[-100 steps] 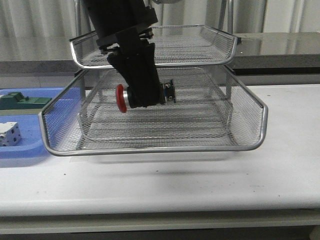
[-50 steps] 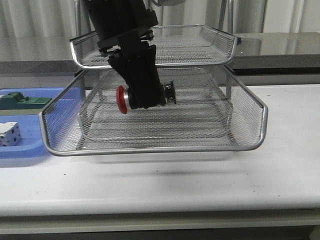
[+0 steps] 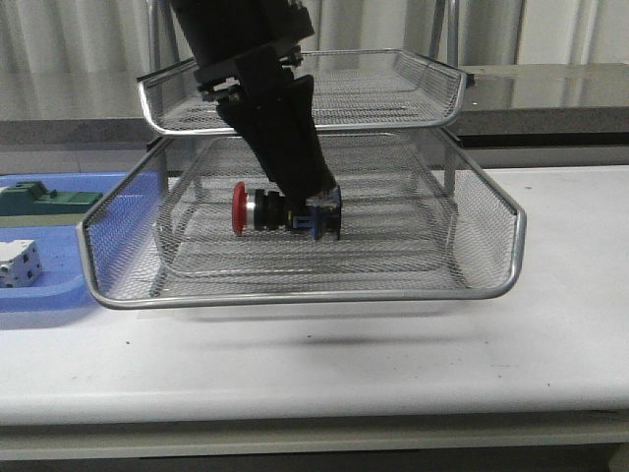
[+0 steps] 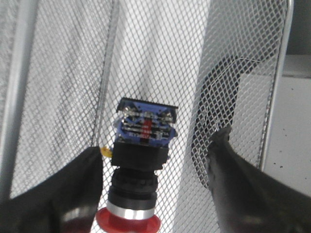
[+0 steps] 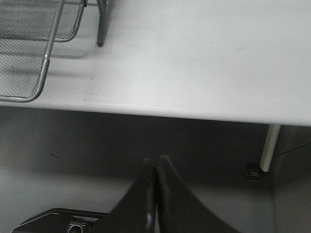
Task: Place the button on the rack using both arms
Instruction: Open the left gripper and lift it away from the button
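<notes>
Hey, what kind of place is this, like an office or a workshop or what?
Probably a robot test bench in a lab, not a working office. A plain white table holds a wire letter rack and a blue tray of small parts, while the left gripper stands open over a push button in the rack.

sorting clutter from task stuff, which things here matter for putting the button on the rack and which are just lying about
Part of the job:
- button, lying on the rack's mesh tier
- rack
- left claw, open around the button
- right claw, shut, off the table edge

Just lying about:
- blue tray
- white dotted block
- green block
</notes>
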`<state>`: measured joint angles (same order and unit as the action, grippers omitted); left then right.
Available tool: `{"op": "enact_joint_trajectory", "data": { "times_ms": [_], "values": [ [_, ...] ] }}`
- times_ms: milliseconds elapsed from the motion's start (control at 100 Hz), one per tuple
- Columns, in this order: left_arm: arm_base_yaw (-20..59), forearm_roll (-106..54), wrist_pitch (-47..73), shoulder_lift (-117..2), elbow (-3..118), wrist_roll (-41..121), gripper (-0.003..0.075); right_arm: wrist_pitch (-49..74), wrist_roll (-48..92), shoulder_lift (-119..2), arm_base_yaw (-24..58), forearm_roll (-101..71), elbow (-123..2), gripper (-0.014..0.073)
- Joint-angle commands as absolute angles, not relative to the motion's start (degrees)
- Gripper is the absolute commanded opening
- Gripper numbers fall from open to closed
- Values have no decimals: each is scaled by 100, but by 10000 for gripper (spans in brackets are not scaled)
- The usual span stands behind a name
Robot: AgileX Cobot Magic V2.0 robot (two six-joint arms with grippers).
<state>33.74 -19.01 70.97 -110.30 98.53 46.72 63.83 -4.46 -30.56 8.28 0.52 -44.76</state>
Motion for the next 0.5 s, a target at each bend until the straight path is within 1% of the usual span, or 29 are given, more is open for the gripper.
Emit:
{"op": "enact_joint_trajectory", "data": {
  "times_ms": [0,220,360,490],
  "values": [
    [3418,-2145,7258,-10569,10099,4505,445,6084,-457,-3070,816,123,-4674,-71],
    [3418,-2131,7258,-10176,10119,4013,445,6084,-457,-3070,816,123,-4674,-71],
    [3396,-1840,7258,-9831,10119,3875,442,6084,-457,-3070,816,123,-4674,-71],
    [3178,-1627,7258,-9452,10119,3577,441,6084,-457,-3070,816,123,-4674,-71]
  ]
}}
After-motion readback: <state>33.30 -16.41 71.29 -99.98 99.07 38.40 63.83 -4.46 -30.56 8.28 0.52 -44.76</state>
